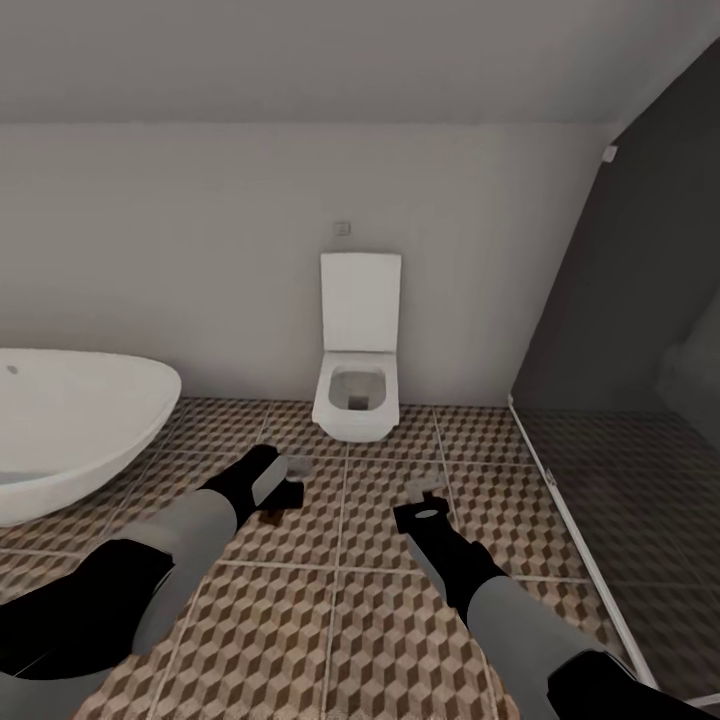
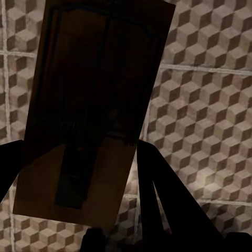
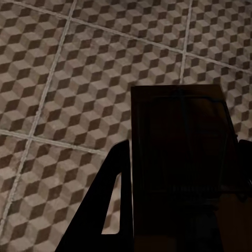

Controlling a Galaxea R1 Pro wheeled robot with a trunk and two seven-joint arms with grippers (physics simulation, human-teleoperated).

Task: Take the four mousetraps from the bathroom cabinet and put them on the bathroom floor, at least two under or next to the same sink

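Note:
Both arms reach forward low over the bathroom floor (image 1: 340, 620) of cube-patterned tiles. My left gripper (image 1: 288, 487) is shut on a mousetrap (image 2: 94, 115), a brown wooden board with dark metal fittings that stands out between the dark fingers (image 2: 163, 205). My right gripper (image 1: 427, 494) is shut on a second mousetrap (image 3: 181, 168), seen close in the right wrist view beside one finger (image 3: 100, 215). Both boards hang above the tiles (image 3: 63, 79), not touching them. The cabinet and the sink are out of view.
A white oval bathtub (image 1: 70, 430) stands at the left. A white toilet (image 1: 357, 370) is against the far wall straight ahead. A dark glass partition (image 1: 620, 330) with a white floor rail (image 1: 570, 510) closes off the right side.

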